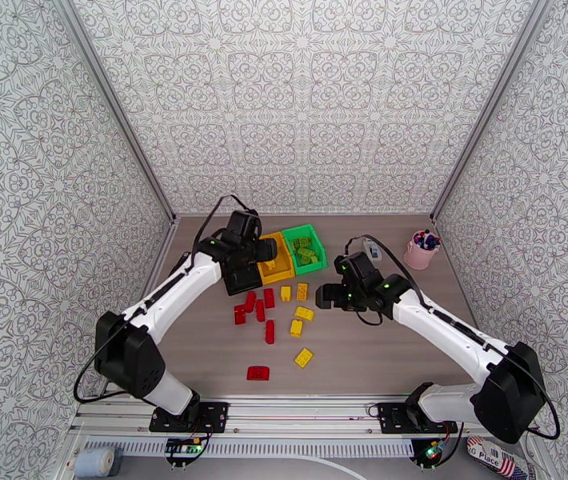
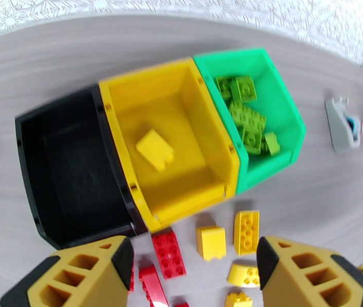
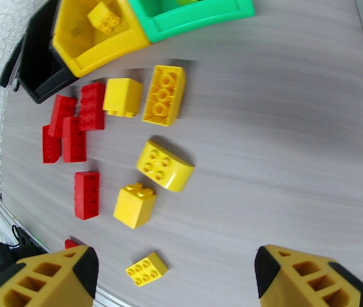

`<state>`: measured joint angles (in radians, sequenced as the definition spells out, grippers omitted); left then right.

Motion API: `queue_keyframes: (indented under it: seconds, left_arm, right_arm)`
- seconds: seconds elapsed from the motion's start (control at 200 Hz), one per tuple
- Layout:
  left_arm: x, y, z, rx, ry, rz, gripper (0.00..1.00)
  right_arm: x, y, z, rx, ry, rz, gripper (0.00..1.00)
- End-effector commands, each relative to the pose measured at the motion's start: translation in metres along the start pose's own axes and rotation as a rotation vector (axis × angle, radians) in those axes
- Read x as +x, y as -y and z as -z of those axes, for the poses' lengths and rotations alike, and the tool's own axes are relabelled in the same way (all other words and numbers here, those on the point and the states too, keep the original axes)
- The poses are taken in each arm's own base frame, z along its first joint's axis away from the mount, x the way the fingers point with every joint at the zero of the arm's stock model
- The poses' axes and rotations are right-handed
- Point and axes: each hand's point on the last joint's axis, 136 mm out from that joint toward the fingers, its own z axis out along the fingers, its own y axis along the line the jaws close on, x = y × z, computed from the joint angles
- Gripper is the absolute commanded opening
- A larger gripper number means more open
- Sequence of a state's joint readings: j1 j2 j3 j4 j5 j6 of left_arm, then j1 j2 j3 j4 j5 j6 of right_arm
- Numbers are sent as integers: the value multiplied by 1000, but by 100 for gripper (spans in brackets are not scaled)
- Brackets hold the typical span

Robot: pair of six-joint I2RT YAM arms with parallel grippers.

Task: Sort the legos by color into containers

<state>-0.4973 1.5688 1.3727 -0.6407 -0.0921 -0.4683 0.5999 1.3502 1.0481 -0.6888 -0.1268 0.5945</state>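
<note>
- Holds left gripper [image 2: 194, 264] spread and empty, just above the containers [image 2: 145, 73].
- Holds right gripper [image 3: 176, 269] spread and empty, over loose legos [image 3: 163, 166].

A grey-brown wood-grain table [image 1: 380, 354] takes up the middle of the top view, closed in on three sides by walls [image 1: 300, 98] printed with a grey floral pattern. At centre right a pink cup [image 1: 420, 254] stands upright near the right wall, with small coloured items sticking out of its top. Just left of the cup, apart from it, lies a small grey-white object [image 1: 373, 250]; in the left wrist view this object [image 2: 341, 124] shows a blue patch. Along the bottom runs a metal rail [image 1: 300, 422]. A pale roll [image 1: 96, 462] sits at lower left and a flag-printed label [image 1: 504, 462] at lower right.
</note>
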Motion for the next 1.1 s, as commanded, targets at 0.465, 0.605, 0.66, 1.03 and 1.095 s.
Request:
queue_keyframes:
  seconds: [0.465, 0.605, 0.66, 1.03, 1.095]
  left_arm:
    - [128, 36, -42, -81, -229, -98, 69]
    - [137, 33, -58, -100, -264, -100, 69]
    - [139, 33, -65, -106, -277, -108, 69]
    - [137, 21, -95, -136, -317, -128, 64]
    - [136, 22, -99, -136, -318, -135, 63]
  right_arm:
    - [27, 44, -34, 61, -55, -117, 82]
    - [34, 47, -38, 59, -69, -126, 81]
    - [35, 48, -39, 60, -71, -129, 81]
    - [32, 44, -38, 49, -69, -130, 81]
    - [32, 44, -40, 49, -72, -131, 81]
